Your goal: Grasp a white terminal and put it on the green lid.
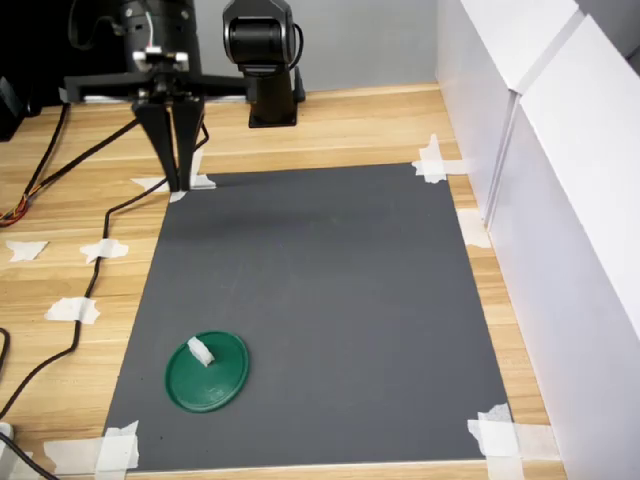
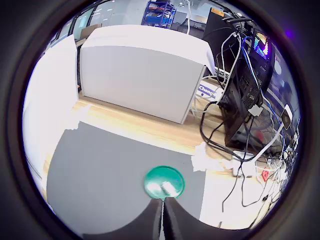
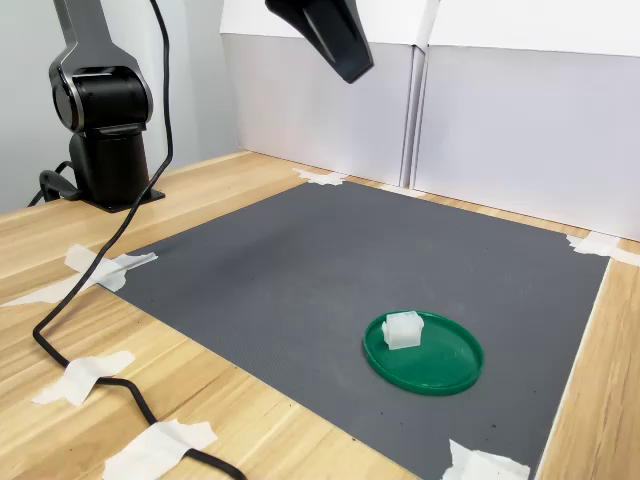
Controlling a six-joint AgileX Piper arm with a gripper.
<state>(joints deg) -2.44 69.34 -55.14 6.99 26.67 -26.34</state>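
The white terminal [image 1: 201,351] [image 3: 403,330] [image 2: 166,188] rests on the green lid [image 1: 212,380] [image 3: 440,362] [image 2: 161,177], toward its edge. The lid lies on the dark grey mat [image 1: 320,300] near the front left corner in the first exterior view. My gripper [image 1: 177,182] [image 2: 163,220] [image 3: 350,68] hangs high over the mat's left side, well above the lid. Its fingers are pressed together with nothing between them.
The arm's base [image 1: 270,70] [image 3: 108,140] stands on the wooden table behind the mat. White panels [image 1: 550,180] [image 3: 450,110] wall one side. A black cable [image 1: 90,270] [image 3: 100,260] trails over the wood, where tape scraps [image 1: 72,310] lie. Tape [image 1: 500,435] holds the mat's corners.
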